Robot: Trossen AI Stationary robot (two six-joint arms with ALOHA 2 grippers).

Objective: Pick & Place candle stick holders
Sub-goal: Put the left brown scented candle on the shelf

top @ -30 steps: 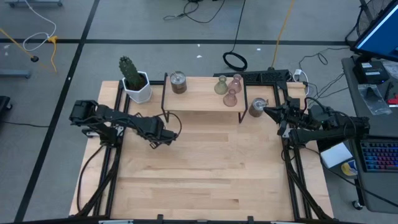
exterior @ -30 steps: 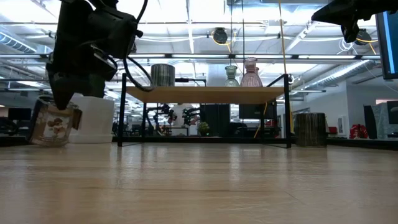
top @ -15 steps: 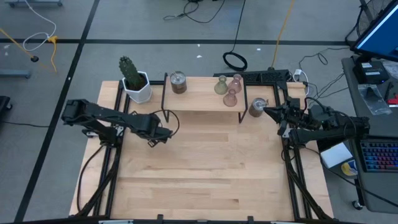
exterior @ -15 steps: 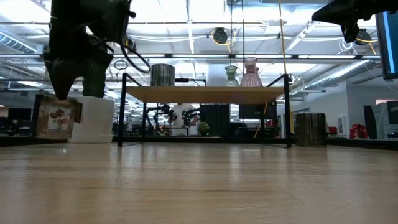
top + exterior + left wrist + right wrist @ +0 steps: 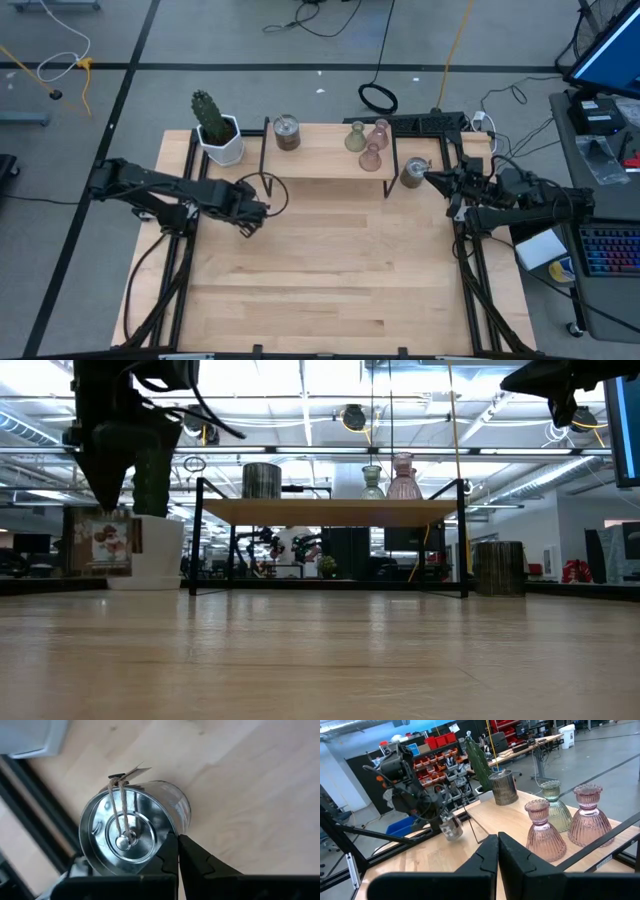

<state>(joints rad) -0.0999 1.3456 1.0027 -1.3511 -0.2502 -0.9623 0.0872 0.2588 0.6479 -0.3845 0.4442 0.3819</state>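
L gripper (image 5: 178, 851) is pinched shut on rim of silver cup (image 5: 134, 827), hanging upright below it, shelf (image 5: 325, 160) lies toward rear-right; R gripper (image 5: 498, 851) closed, empty, near shelf's R end.

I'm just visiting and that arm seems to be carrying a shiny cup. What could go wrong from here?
The left gripper pinches only the silver cup's thin rim, so the cup might slip or swing. It hangs above the table near the shelf's black leg and the cactus pot, so it could knock them. The right gripper waits shut beside another cup.
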